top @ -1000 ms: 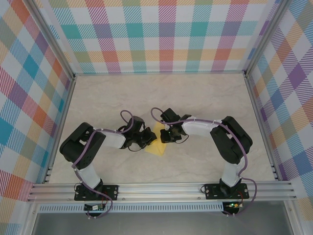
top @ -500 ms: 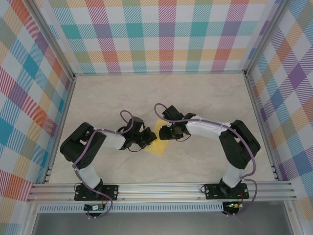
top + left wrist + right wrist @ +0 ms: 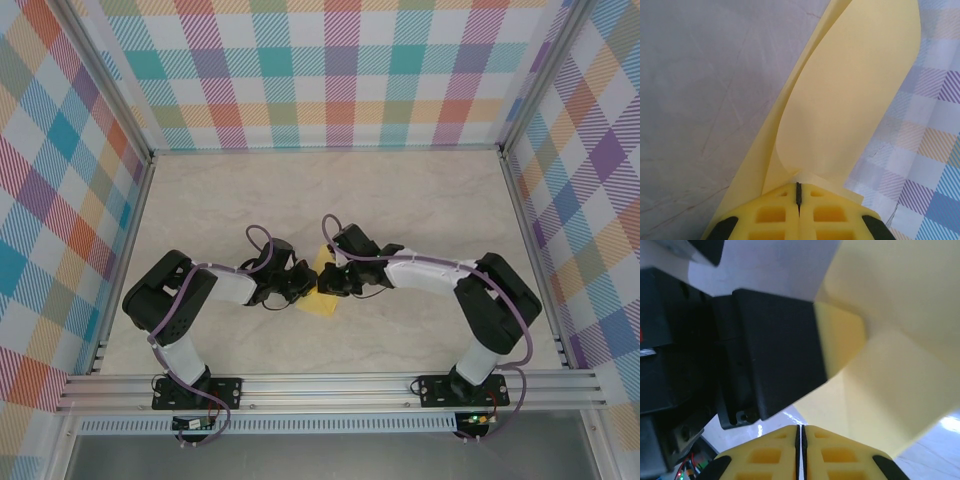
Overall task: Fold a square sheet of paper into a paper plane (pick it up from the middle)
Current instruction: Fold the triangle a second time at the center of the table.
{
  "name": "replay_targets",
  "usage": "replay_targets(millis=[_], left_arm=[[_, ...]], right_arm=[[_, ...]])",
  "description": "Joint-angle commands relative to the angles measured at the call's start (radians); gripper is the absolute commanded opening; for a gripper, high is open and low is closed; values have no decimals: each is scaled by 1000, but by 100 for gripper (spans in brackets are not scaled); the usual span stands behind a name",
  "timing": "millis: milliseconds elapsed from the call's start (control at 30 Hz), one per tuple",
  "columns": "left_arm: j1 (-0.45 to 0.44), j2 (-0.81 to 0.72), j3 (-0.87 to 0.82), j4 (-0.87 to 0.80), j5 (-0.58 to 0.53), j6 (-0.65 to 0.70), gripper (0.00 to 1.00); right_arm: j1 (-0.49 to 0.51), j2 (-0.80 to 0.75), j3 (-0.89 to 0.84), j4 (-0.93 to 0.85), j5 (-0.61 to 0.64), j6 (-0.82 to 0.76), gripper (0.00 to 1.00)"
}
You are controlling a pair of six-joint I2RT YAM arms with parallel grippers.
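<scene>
The left tool (image 3: 798, 187) pinches the bent yellow square sheet of paper (image 3: 850, 100), which sticks out ahead of it. The right tool (image 3: 800, 428) is closed, with the paper beside it. Under both tools is a pale table (image 3: 420, 200), with checked walls (image 3: 330, 70) around.

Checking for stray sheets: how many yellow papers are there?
1: the square sheet of paper, pinched in the left claw, right claw beside it; arms may hide others.

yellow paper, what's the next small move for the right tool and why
Probably open the right tool and nudge it forward onto the free edge of the yellow paper. The left tool is shut on the paper, which curls up from it. The right tool's jaws look shut just short of the paper, with no clear grip.
</scene>
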Motion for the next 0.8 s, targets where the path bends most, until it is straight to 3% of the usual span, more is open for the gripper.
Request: replay_targets(millis=[0, 367, 767], left_arm=[[6, 26, -23, -69, -28, 25, 0], [6, 27, -20, -71, -20, 29, 0], [5, 33, -17, -72, -17, 28, 0]], right_arm=[[27, 48, 32, 38, -52, 55, 11], [28, 85, 29, -20, 27, 59, 12], [27, 108, -5, -34, 23, 50, 12]])
